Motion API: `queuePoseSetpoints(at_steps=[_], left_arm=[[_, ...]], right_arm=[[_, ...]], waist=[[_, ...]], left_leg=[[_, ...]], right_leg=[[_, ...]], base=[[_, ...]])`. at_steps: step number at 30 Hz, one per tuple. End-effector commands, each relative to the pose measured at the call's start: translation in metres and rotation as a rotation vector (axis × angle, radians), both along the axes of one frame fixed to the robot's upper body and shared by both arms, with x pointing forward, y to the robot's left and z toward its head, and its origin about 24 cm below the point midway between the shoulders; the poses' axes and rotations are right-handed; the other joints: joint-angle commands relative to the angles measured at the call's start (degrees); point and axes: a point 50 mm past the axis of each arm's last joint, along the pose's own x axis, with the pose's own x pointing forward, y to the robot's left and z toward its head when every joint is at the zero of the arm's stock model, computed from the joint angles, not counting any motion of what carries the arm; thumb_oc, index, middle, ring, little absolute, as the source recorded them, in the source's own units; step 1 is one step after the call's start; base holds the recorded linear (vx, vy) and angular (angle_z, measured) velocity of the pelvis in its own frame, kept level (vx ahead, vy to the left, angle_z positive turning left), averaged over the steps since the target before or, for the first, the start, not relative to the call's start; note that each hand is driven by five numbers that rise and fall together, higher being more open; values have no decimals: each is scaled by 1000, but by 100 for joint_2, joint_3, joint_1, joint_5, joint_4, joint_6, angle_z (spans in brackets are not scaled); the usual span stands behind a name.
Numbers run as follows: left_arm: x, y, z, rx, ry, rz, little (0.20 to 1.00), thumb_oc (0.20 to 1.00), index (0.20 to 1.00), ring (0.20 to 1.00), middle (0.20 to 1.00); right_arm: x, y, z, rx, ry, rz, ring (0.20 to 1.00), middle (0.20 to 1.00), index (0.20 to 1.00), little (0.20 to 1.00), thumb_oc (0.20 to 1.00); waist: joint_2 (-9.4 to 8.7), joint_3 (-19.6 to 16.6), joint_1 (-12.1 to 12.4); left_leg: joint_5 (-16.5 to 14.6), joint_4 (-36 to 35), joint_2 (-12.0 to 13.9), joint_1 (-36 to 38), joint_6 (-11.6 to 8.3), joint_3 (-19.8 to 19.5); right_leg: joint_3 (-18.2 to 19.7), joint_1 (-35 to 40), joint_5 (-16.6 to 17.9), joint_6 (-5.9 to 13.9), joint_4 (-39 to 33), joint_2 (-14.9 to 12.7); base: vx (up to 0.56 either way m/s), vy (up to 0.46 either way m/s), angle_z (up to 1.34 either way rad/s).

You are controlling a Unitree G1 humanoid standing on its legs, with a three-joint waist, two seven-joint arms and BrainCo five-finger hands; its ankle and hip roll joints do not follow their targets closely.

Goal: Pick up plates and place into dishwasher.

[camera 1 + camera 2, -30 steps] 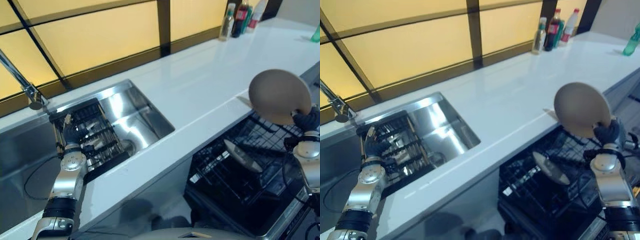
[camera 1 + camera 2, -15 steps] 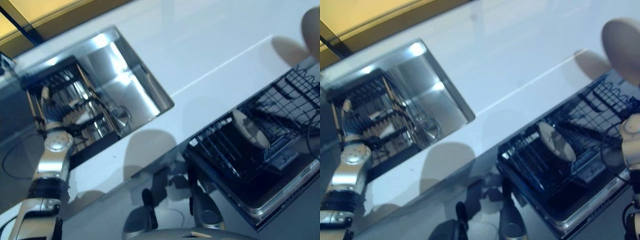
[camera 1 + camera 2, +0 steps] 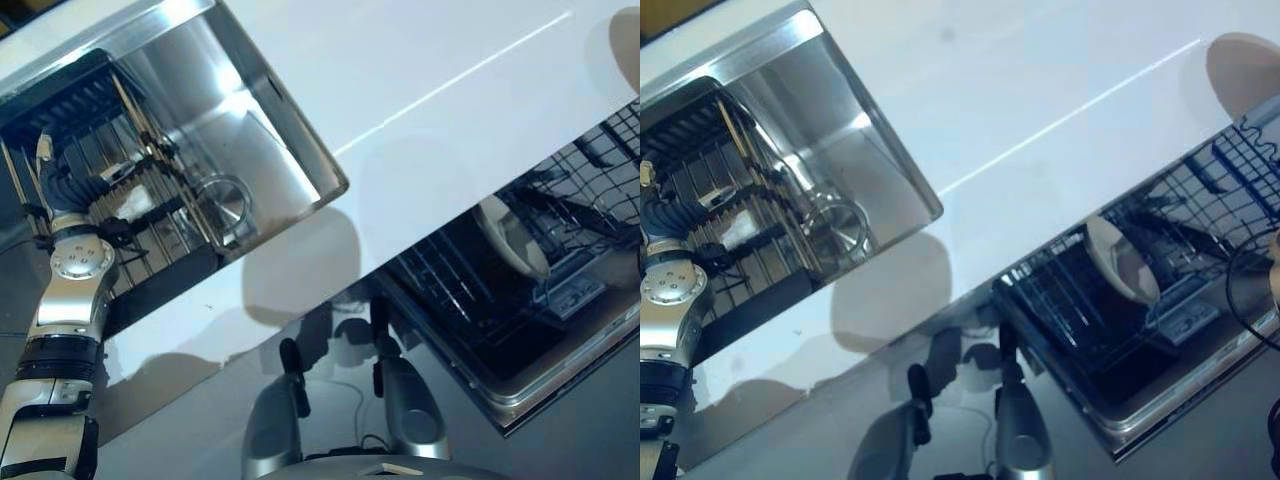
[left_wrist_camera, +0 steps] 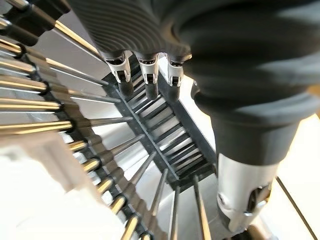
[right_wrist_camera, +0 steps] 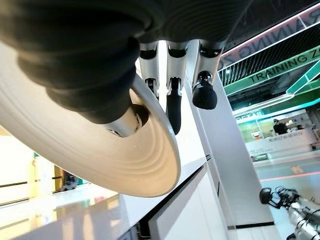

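My right hand (image 5: 173,107) is shut on a beige plate (image 5: 100,150), with the thumb on its face and the fingers behind its rim; the plate is held up in the air. Another beige plate (image 3: 512,235) stands on edge in the black dishwasher rack (image 3: 590,180) at the right. My left hand (image 3: 62,190) is down in the black dish rack (image 3: 150,150) inside the sink, its fingers (image 4: 145,75) straight among the metal tines and holding nothing. A white piece (image 3: 130,205) lies in that rack beside the hand.
The steel sink (image 3: 250,120) with its round drain (image 3: 222,200) sits at the upper left. A white counter (image 3: 450,90) runs between the sink and the dishwasher. The open dishwasher door (image 3: 540,380) juts out at the lower right.
The camera has tipped downward, so the whole picture has shifted. My left hand stays in the sink rack and my right hand keeps hold of the plate.
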Motion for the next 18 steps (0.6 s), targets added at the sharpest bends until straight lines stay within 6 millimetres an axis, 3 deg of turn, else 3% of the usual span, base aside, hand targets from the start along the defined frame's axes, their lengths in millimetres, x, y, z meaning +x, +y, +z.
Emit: queuePoseSetpoints(at_steps=[1,10,18], left_arm=[[-7,2,-9,-29,-46,27,1000,1000,1000,1000,1000],[-8,-2,-17,-29,-42,24,1000,1000,1000,1000,1000],[-4,-3,-22,-56,-35,40,1000,1000,1000,1000,1000]], right_arm=[[-4,-14,-29,66,143,-51,200,200,200,200,200],[-13,-18,-57,145,162,-53,200,200,200,200,200],[-12,-21,-52,138,178,-53,200,200,200,200,200]], waist=[[19,314,-4],[54,324,-134],[209,331,-249]], left_leg=[[-3,227,-342,-562,504,-58],[-54,301,-380,-558,517,58],[-74,386,-442,-601,503,151]], right_leg=[[-288,-66,-1337,-109,991,429],[-164,-148,-1340,-137,1065,436],[-32,-266,-1355,-137,1150,404]], base=[[-39,34,-2],[-31,20,-8],[-22,53,-9]])
